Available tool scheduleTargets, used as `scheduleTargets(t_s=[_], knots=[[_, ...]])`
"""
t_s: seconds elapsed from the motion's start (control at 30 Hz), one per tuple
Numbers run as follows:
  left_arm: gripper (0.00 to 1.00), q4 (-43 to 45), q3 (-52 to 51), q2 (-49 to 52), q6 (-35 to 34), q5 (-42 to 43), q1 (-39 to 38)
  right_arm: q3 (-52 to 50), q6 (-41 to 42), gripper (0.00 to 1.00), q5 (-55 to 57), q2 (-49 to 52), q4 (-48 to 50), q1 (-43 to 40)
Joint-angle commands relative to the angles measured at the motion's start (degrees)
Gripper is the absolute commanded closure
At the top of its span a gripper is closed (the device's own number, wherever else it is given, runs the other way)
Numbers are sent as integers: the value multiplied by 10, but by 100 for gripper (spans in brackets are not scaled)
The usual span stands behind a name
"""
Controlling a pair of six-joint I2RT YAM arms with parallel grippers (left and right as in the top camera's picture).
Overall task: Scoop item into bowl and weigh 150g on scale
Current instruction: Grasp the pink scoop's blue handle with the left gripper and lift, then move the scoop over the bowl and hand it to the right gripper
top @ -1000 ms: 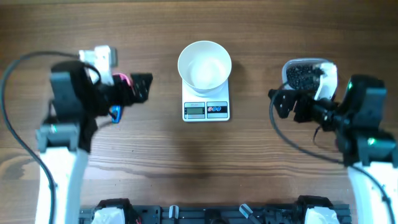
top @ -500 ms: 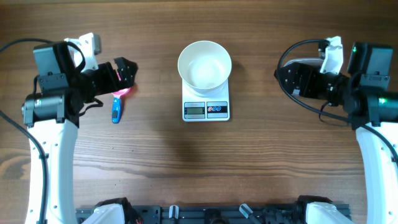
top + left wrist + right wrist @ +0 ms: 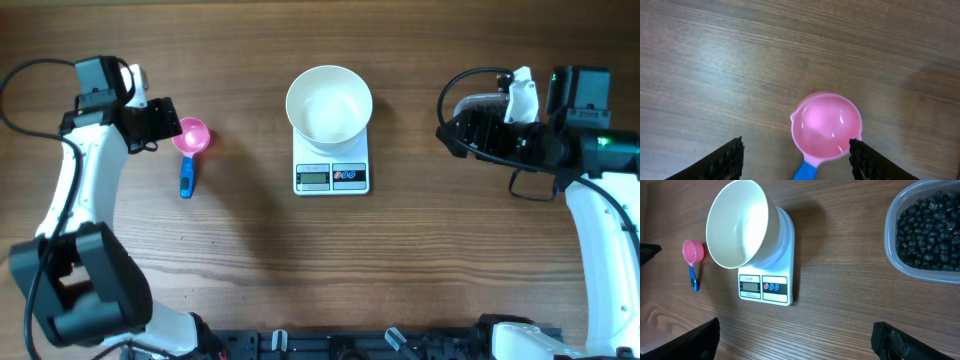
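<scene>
The white bowl [image 3: 329, 103] stands empty on the white scale [image 3: 331, 176], also seen in the right wrist view as bowl [image 3: 737, 222] on scale [image 3: 765, 287]. The black beans [image 3: 927, 227] fill a clear tub at that view's right edge; my right arm hides them from overhead. A pink scoop [image 3: 191, 136] with a blue handle lies left of the scale. My left gripper [image 3: 170, 122] hovers at its left side, open, and its fingers are still clear of the scoop [image 3: 826, 125]. My right gripper [image 3: 448, 130] is open over bare wood [image 3: 800, 342].
The clear plastic tub [image 3: 892, 255] sits on the wooden table right of the scale. Cables loop from both arms near the table's left and right edges. A black rail runs along the table's front edge [image 3: 330, 345].
My left gripper has drawn back leftward off the scoop, uncovering the pink cup, and its jaws have narrowed. The right arm has swung over the bean tub, hiding it from overhead.
</scene>
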Motion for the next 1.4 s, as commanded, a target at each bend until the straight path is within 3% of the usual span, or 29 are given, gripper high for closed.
scheduleTargets(t_s=[0.0, 0.47, 0.6, 0.67, 0.73, 0.87, 1.1, 1.2, 1.37], knots=[[31, 22, 10, 51, 17, 0, 4, 12, -12, 0, 10, 5, -2, 3], [41, 55, 9, 151, 17, 19, 3, 12, -12, 0, 25, 5, -5, 3], [55, 61, 9, 154, 17, 23, 0, 12, -10, 0, 25, 5, -4, 3], [71, 64, 9, 154, 17, 26, -1, 12, -9, 0, 25, 5, -4, 3], [95, 63, 9, 154, 14, 25, -1, 12, -6, 0, 25, 5, -4, 3], [96, 64, 13, 139, -21, 25, -1, 12, 5, 0, 24, 5, -4, 3], [96, 64, 42, 10, -236, 32, 1, 12, 5, 0, -2, 5, 9, 3], [96, 64, 42, -61, -346, 123, 1, 12, 5, 0, -80, 5, 42, 5], [96, 47, 42, -117, -626, 181, -13, 12, 80, 1, -118, 5, 137, 55]])
